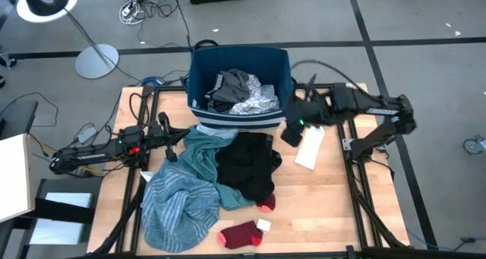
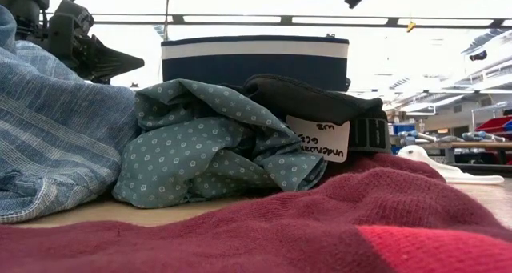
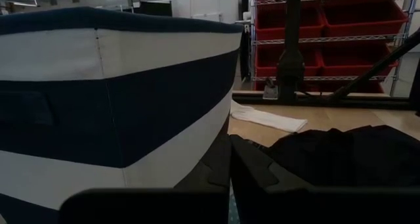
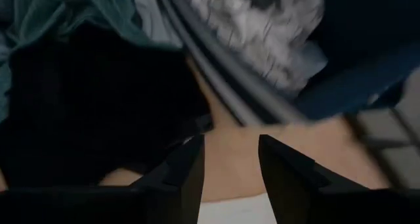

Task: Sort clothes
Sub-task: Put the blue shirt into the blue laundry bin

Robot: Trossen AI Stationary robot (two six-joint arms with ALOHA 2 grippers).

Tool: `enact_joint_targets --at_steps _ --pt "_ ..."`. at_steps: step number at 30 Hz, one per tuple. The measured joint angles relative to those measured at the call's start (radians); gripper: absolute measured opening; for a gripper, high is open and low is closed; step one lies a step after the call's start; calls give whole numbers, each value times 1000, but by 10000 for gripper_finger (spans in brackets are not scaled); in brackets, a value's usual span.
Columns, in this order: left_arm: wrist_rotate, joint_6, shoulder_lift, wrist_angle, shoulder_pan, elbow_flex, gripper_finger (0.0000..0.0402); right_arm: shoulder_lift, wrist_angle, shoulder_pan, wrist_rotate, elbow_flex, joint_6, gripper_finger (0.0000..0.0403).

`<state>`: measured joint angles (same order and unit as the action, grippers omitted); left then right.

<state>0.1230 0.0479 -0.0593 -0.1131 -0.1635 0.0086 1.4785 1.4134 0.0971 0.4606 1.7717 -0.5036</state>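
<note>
A pile of clothes lies on the table. It holds a teal striped garment [image 1: 178, 198], a teal dotted one [image 2: 216, 137], a black one [image 1: 247, 166] and two red socks [image 1: 241, 234]. A white piece [image 1: 310, 147] lies flat to the right. The navy bin [image 1: 239, 80] at the far edge holds a dark grey garment [image 1: 231, 84] and a white patterned one [image 1: 254, 103]. My left gripper [image 3: 230, 168] is shut and empty, level, beside the bin's near left corner above the pile's edge. My right gripper [image 4: 230, 165] is open and empty, above bare table between the bin and the black garment.
The bin's striped wall [image 3: 111, 99] stands close in front of my left gripper. A white label [image 2: 318, 138] is on the black garment's waistband. Bare wood [image 1: 334, 206] lies to the right of the pile. Cables and a lamp base [image 1: 96, 60] are on the floor beyond.
</note>
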Motion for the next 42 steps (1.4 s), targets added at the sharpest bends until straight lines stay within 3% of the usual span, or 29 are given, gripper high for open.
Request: enact_joint_targets --at_steps 13,22,28,34,38,42 --pt "0 0 0 0 0 0 12 -495 -453 216 53 -844 -380 138" --pt "0 0 0 0 0 0 12 -688 -877 230 55 -1292 -414 134" --pt "0 0 0 -52 0 0 12 -706 -1205 229 55 -1472 -402 133" --pt "0 -4 0 -156 0 0 12 -683 -1594 228 72 -1598 -229 130" --pt "-5 -112 0 -190 0 1 12 -680 -1652 227 64 -1622 -184 130" --pt "-66 -167 -4 -98 0 54 12 -680 -1670 227 38 -1622 -183 128"
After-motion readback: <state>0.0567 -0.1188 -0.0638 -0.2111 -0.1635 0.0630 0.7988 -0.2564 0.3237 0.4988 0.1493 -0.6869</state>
